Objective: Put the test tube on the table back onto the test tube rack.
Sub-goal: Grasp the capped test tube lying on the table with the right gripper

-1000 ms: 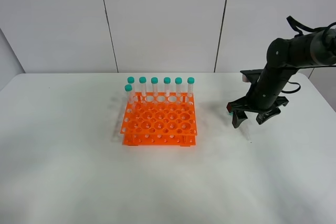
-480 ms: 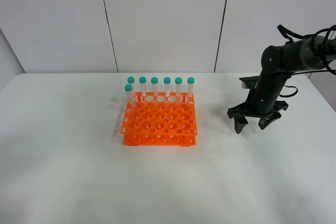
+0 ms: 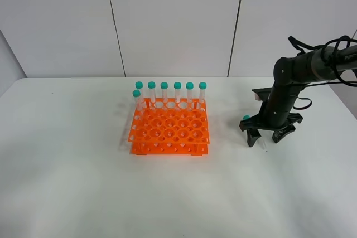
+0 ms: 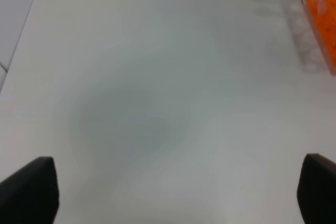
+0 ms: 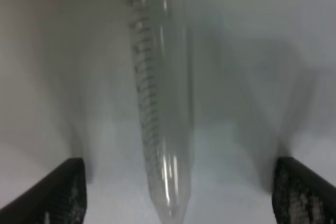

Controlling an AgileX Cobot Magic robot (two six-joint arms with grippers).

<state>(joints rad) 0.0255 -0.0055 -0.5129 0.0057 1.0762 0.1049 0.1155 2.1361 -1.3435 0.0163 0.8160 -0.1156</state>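
The test tube [image 3: 246, 117] lies on the white table [image 3: 83, 182] right of the rack; its teal cap and tapered tip show, and the gripper hides its middle. My right gripper [image 3: 266, 137] is open and low over it, one finger on each side. In the right wrist view the clear graduated tube [image 5: 160, 103] lies between the open fingertips [image 5: 60, 192], untouched by either. The orange test tube rack [image 3: 169, 129] stands mid-table with several teal-capped tubes [image 3: 177, 92] upright along its back row. My left gripper [image 4: 173, 192] is open and empty above bare table.
The rack's orange edge [image 4: 325, 19] shows at the side of the left wrist view. A pale grey panelled wall [image 3: 173, 20] stands behind the table. The table's right edge [image 3: 343, 104] runs close behind the right arm.
My right gripper has moved down and slightly left. It now straddles the lying tube close to the table. The rack and its tubes have not moved.
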